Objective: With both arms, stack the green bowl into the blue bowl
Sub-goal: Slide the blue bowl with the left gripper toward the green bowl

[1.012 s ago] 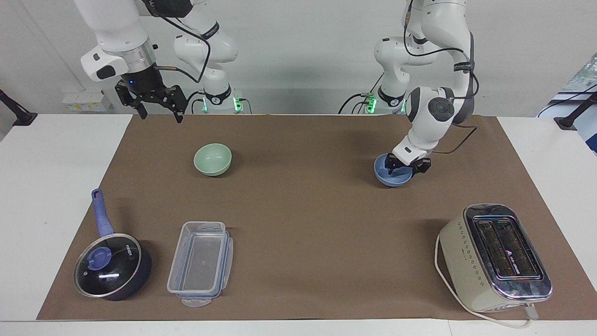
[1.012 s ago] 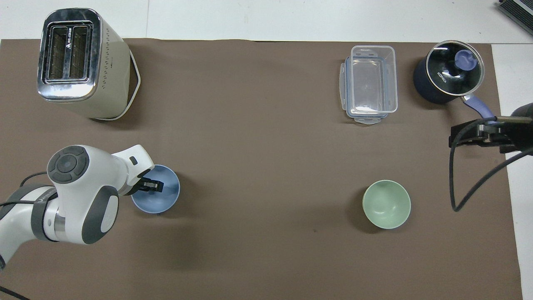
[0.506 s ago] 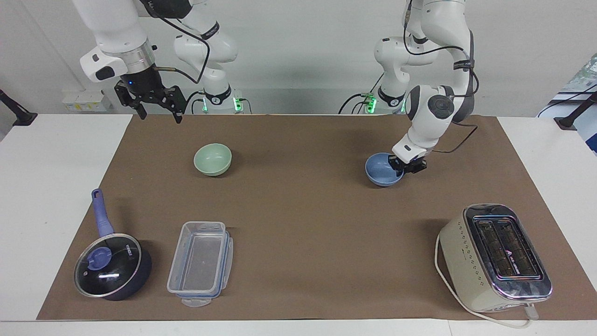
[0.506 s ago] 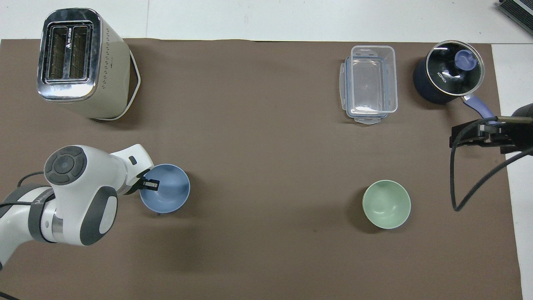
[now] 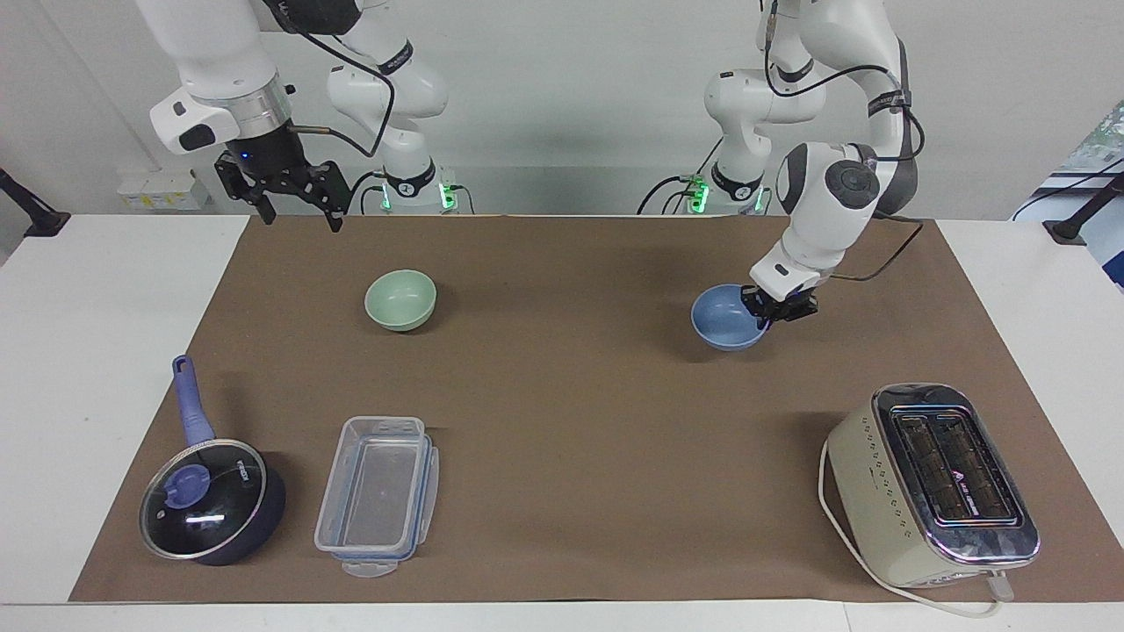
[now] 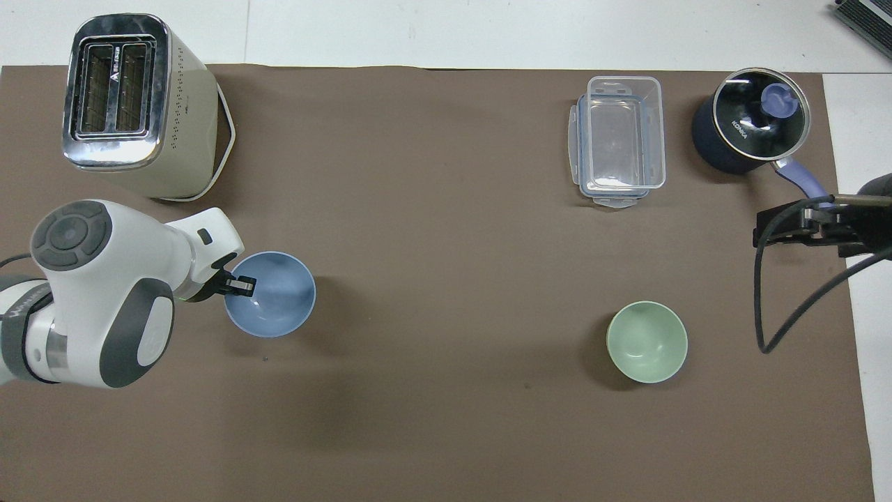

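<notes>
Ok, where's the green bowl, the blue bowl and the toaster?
green bowl [image 5: 399, 298], facing view, inside of the bowl.
blue bowl [image 6: 275, 296], overhead view, inside of the bowl.
toaster [image 5: 953, 470], facing view, its slotted top.

Both arms [image 5: 825, 202] are glossy white with grey joint caps and loose black cables. Each claw [image 5: 285, 197] is black. Green lights glow at their bases.

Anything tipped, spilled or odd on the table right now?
Only the blue bowl: it sits tilted, gripped at its rim by the left gripper. The green bowl stands upright and untouched; the right gripper hangs above the mat, open. Nothing spilled.
</notes>
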`<state>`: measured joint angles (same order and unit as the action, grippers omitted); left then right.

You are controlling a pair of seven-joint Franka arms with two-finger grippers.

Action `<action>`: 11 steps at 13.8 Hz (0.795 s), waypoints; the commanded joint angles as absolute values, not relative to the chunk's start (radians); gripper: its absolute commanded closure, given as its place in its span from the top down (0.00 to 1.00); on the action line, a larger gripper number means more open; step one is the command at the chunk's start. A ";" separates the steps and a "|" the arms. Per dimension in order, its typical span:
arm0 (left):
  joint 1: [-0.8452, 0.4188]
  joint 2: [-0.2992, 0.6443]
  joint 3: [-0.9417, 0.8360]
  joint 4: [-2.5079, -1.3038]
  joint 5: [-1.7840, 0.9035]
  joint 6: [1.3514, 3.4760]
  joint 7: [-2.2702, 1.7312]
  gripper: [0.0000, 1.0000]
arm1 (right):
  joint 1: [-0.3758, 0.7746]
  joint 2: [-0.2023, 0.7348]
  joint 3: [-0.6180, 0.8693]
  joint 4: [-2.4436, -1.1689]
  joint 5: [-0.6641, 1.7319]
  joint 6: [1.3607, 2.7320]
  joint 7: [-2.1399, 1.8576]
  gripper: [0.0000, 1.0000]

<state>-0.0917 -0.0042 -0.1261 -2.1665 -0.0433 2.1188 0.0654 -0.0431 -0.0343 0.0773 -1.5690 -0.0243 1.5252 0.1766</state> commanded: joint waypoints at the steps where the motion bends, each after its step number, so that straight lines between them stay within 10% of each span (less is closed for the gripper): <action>1: -0.095 -0.002 -0.117 -2.085 -0.147 2.008 0.129 0.00 | -0.057 -0.058 0.084 -1.595 -0.015 1.529 0.184 1.00; 11: -0.343 -0.009 -0.126 -2.094 -0.245 2.019 0.017 0.00 | -0.057 -0.060 0.083 -1.595 -0.015 1.529 0.183 1.00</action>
